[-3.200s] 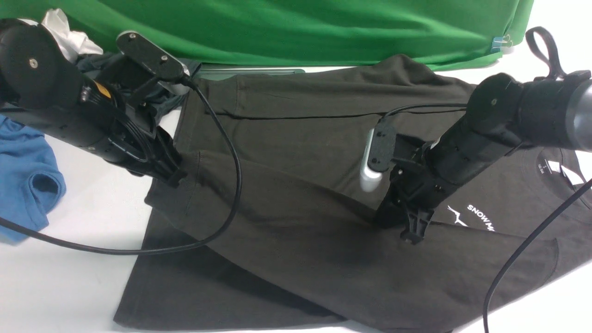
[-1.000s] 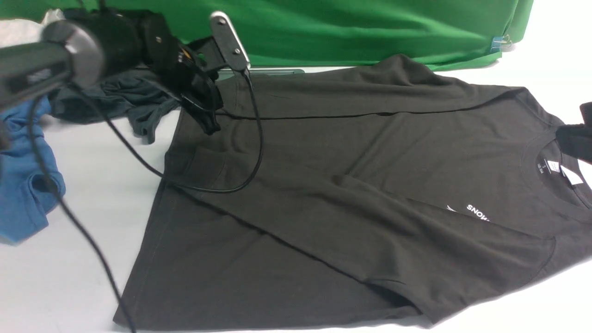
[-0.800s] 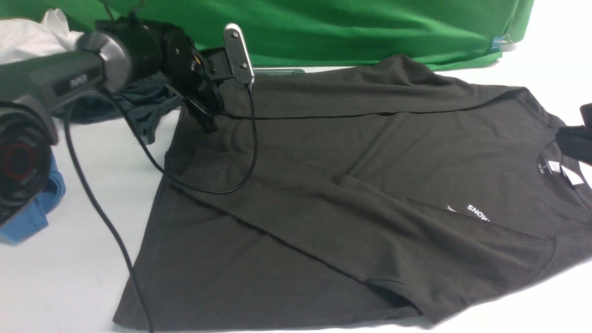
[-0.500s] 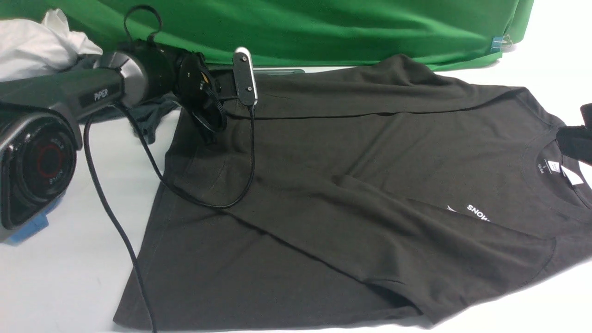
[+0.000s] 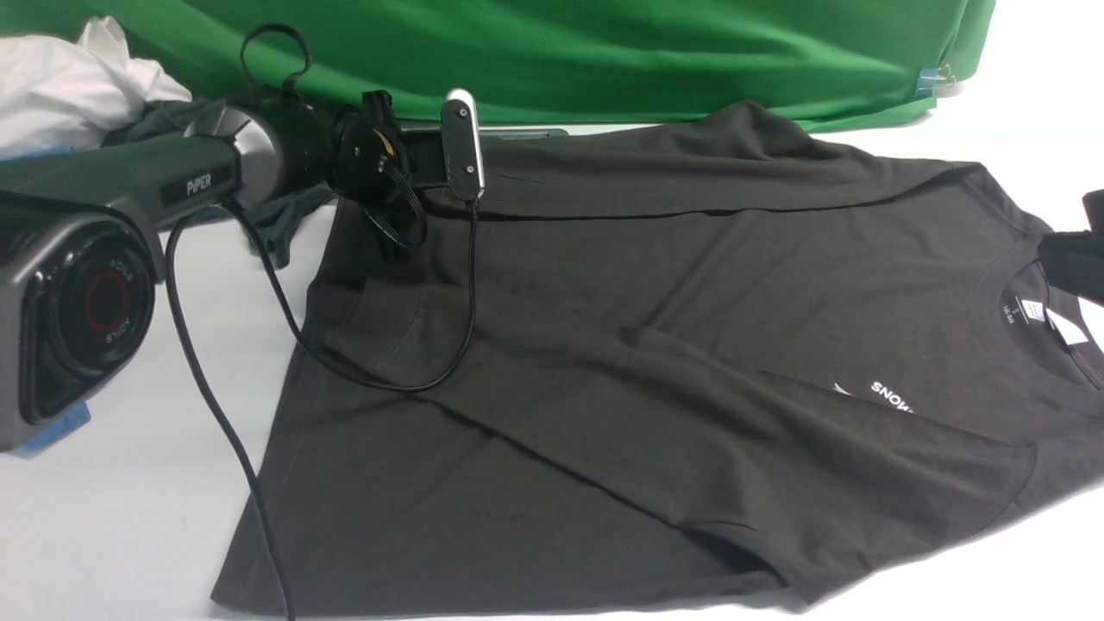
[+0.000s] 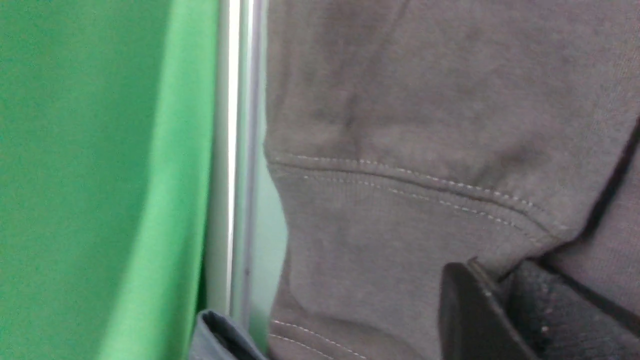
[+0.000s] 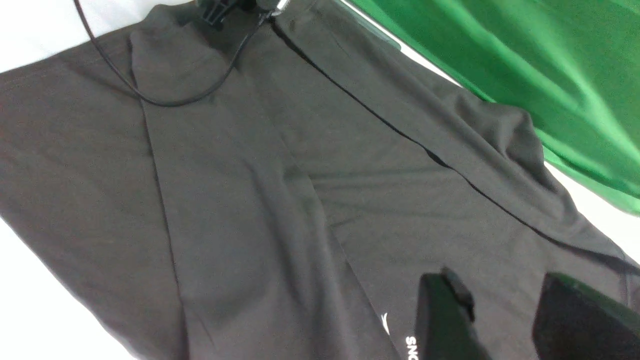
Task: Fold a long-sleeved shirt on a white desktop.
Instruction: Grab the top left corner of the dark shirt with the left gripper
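The long-sleeved shirt lies flat on the white desktop, collar to the right and hem to the left. Its near sleeve is folded diagonally across the body. The far sleeve runs along the back edge. The "SNOW" print and the neck label show. My left gripper sits at the far sleeve's cuff, and in the wrist view the left gripper has its fingers closing on the cuff's edge. My right gripper hangs open above the chest, and only a corner of the right gripper shows at the front view's edge.
The green backdrop hangs close behind the shirt, with the grey inset plate at its foot. A dark grey garment, a white cloth and a blue shirt lie at the left. The left arm's cable trails over the shirt.
Both grippers have left the near sleeve, which now lies flat. The right one pulled back to the right edge. The left arm has dropped low and rolled its wrist at the far cuff.
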### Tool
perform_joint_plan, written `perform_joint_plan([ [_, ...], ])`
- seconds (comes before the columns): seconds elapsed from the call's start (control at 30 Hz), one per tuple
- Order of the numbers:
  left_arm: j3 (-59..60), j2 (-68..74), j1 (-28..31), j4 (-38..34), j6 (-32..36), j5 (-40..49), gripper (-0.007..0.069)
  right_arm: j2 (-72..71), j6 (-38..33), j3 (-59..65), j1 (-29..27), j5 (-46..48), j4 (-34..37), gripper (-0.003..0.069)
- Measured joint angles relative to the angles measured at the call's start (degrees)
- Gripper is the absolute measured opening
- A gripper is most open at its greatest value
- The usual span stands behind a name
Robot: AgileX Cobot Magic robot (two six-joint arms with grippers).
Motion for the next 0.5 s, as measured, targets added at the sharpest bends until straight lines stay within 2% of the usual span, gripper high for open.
perform_joint_plan([
  [0.13, 0.0, 0.0, 0.0, -0.9, 0.0, -1.0, 0.0023, 0.0, 0.7, 0.0, 0.0, 0.2, 0.0, 0.0239],
  [0.3, 0.0, -0.7, 0.0, -2.6, -0.8, 1.7, 0.0018, 0.3, 1.6, 0.0, 0.0, 0.2, 0.0, 0.0237],
  [0.5, 0.0, -6.6, 0.0, -3.1, -4.9, 12.2, 0.0018, 6.5, 3.5, 0.0, 0.0, -0.5, 0.1, 0.0238],
])
